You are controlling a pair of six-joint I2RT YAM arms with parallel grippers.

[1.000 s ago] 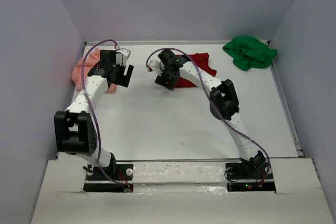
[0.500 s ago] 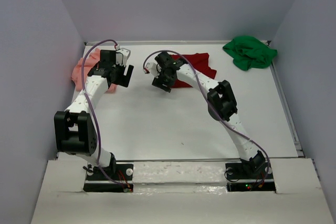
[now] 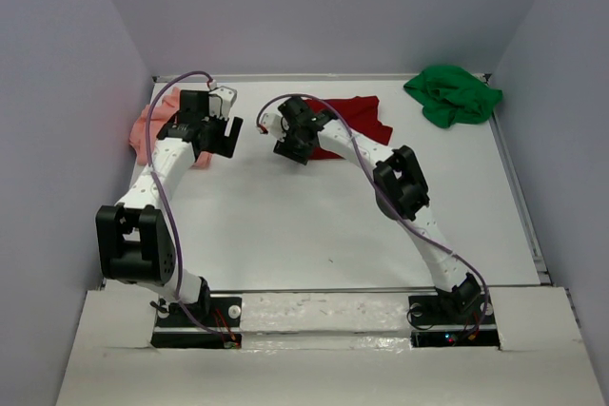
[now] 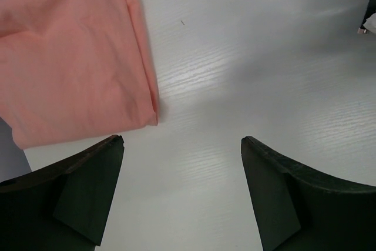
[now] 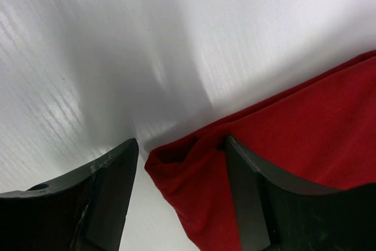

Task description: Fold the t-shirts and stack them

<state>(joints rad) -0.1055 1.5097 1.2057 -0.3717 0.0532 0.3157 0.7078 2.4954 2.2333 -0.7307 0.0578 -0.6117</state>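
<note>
The dark red t-shirt (image 3: 360, 117) lies crumpled at the back middle of the table. My right gripper (image 3: 288, 146) is at its left edge, open. In the right wrist view a corner of the red cloth (image 5: 194, 186) sits between the jaws of that gripper (image 5: 181, 141), against the right finger, with bare table beside the left finger. The salmon pink t-shirt (image 3: 145, 130) lies folded at the back left. My left gripper (image 3: 226, 136) is open and empty over bare table, just right of the pink shirt's corner (image 4: 70, 57). The bright green t-shirt (image 3: 453, 94) lies bunched at the back right.
Grey walls close in the white table (image 3: 314, 225) on the left, back and right. The green shirt lies against the back right corner. The left arm's purple cable loops above the pink shirt.
My right gripper has moved a little to the left along the red shirt's left edge. The left arm has hardly moved.
</note>
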